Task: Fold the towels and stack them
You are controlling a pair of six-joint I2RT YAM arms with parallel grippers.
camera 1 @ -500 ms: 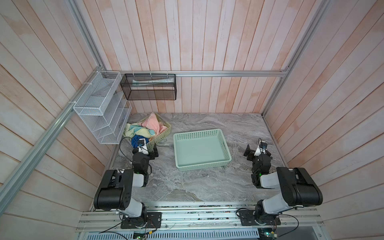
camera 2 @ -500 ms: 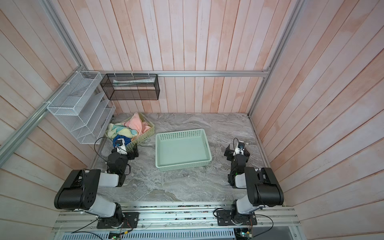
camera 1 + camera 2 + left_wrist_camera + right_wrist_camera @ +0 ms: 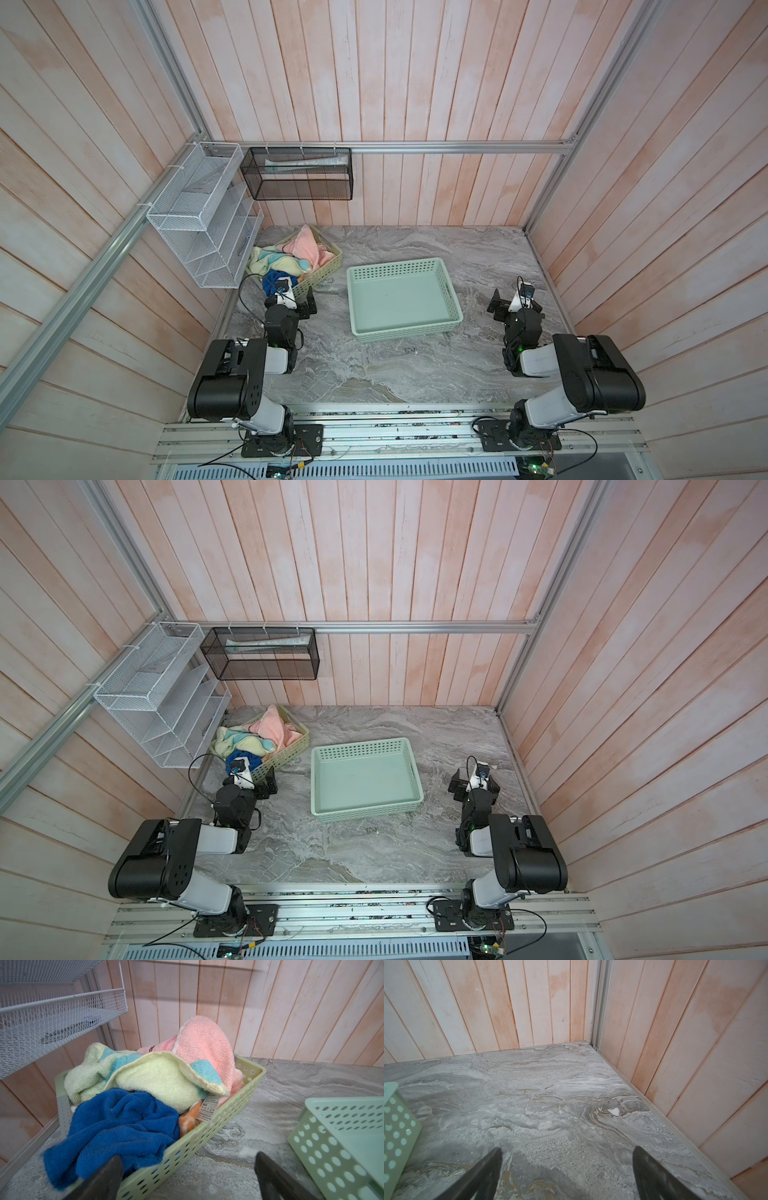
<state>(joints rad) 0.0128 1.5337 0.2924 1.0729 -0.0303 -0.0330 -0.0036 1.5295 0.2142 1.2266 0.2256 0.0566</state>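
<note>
Towels (image 3: 291, 261) — four, all crumpled — lie heaped in the yellow-green basket (image 3: 228, 1111) on the desk (image 3: 550, 1095). The pink towel (image 3: 205, 1043) rises at the basket's far end, the yellow towel (image 3: 158, 1078) with teal patches fills its middle, the blue towel (image 3: 124, 1126) spills over its near rim, and the orange towel (image 3: 187, 1124) peeks out beside the blue one against the basket's wall. The left fingers (image 3: 104, 1180) stand wide apart at the basket's near end, holding nothing. The mint tray (image 3: 407, 331) sits just right of the basket. The right fingers (image 3: 481, 1174) — also spread wide and empty — hang over the desk well right of the basket, beyond the tray.
</note>
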